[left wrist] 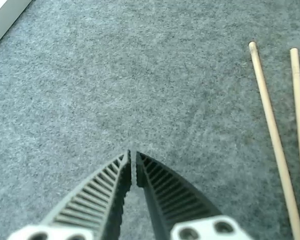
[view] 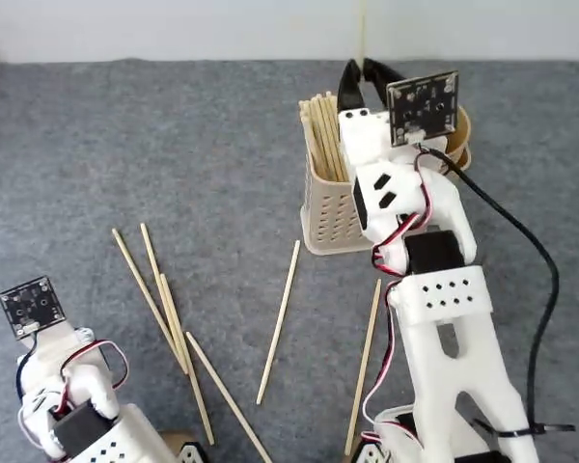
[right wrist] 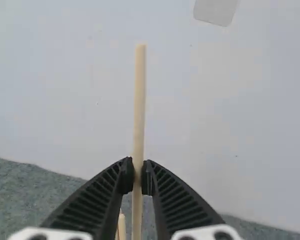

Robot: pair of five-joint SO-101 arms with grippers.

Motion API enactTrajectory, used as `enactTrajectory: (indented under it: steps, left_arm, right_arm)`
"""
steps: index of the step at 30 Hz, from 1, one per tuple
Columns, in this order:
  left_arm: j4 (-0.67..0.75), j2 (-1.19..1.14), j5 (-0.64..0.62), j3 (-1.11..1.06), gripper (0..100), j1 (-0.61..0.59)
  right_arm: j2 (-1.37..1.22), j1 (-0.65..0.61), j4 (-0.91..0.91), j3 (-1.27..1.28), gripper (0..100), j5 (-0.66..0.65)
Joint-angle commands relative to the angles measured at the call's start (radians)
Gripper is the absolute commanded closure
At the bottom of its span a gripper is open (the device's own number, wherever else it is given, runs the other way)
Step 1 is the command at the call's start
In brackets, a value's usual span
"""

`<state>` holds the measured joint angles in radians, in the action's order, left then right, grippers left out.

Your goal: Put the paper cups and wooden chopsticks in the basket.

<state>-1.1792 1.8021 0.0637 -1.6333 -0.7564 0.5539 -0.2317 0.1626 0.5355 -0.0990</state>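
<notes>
The right end effector [right wrist: 135,176] is clamped on one upright chopstick [right wrist: 139,100], held over the basket [view: 330,220] at the upper centre of the high view. Released off-line, the stick could strike the rim or the bundle [view: 325,135] packed inside and topple out. The left end effector [left wrist: 132,170] is closed on nothing at lower left. Loose chopsticks [view: 279,320] lie at lower centre; the surface [view: 125,145] at upper left offers open room.

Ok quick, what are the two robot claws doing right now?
Left gripper: shut, holding nothing.
Right gripper: shut on a wooden chopstick.
</notes>
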Motion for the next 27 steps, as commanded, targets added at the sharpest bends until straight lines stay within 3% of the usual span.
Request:
enactTrajectory:
  steps: [1, 5, 9, 17, 21, 27]
  left_arm:
    - [0.028, 0.014, 0.011, 0.001, 98, -0.008]
    - [0.028, 0.014, 0.011, 0.001, 98, -0.008]
    - [0.028, 0.014, 0.011, 0.001, 98, -0.008]
    - [0.028, 0.014, 0.011, 0.001, 98, -0.008]
    - [0.028, 0.014, 0.011, 0.001, 98, -0.008]
    - [0.028, 0.014, 0.011, 0.001, 98, -0.008]
  right_arm:
    - [0.038, 0.012, -0.015, -0.014, 86.4, -0.008]
    - [0.038, 0.002, 0.205, -0.12, 76.5, 0.018]
    - [0.033, -0.015, 0.526, -0.296, 79.6, 0.132]
    - [0.03, -0.205, 1.133, -0.477, 87.6, 0.239]
    - [0.024, -0.295, 1.29, -0.473, 87.6, 0.293]
    - [-0.039, -0.41, 1.382, -0.344, 87.6, 0.404]
